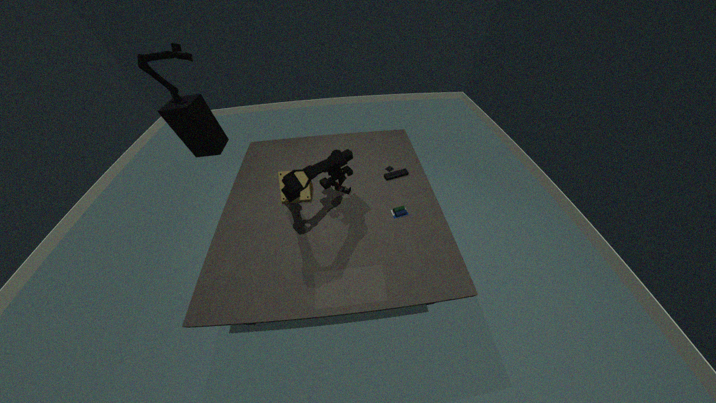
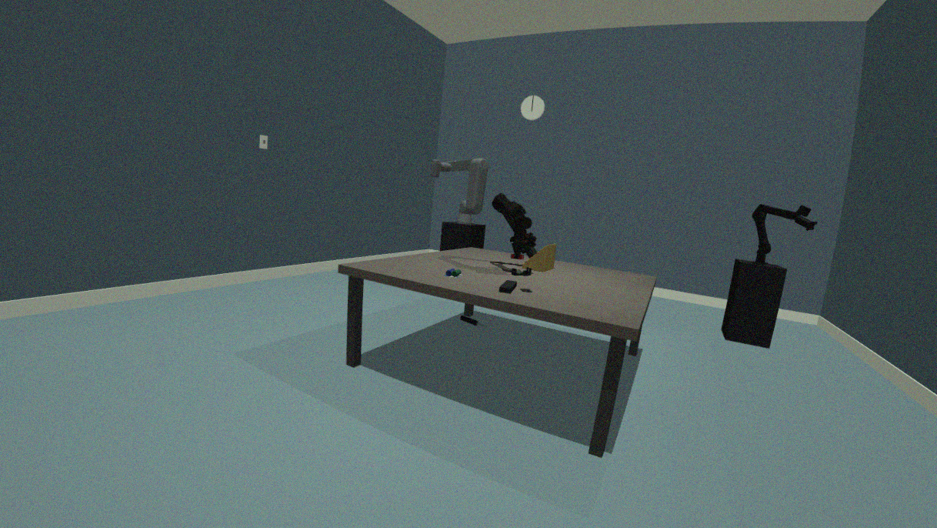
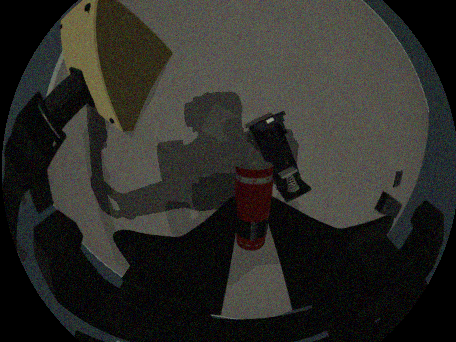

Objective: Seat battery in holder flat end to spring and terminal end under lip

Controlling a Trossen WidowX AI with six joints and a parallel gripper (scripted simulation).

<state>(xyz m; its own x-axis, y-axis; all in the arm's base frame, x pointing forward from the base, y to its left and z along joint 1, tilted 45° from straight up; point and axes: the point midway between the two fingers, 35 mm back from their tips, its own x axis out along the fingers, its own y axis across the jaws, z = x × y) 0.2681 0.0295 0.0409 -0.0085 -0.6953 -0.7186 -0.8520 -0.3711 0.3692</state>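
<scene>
My gripper [image 3: 251,202] [image 2: 518,254] is shut on the red battery [image 3: 254,192] [image 2: 517,257], which has a black band and a pale ring. The battery is held above the table [image 1: 280,280] [image 2: 406,270]. The black holder [image 3: 276,145] [image 2: 521,274] [image 1: 343,189] lies on the table just beyond it in the wrist view, slanted relative to the battery. Its spring [image 3: 290,181] is at the end nearer the gripper; the raised lip end [image 3: 267,120] is farther away. The battery overlaps the holder's near side in the wrist view; whether they touch cannot be told.
A yellow wedge-shaped block [image 1: 305,195] [image 2: 542,261] [image 3: 80,40] stands by the arm. A dark oblong block [image 1: 396,174] [image 2: 508,286] and a small dark piece [image 1: 389,168] [image 2: 525,289] lie beyond the holder. A blue and green object [image 1: 400,212] [image 2: 452,272] lies apart.
</scene>
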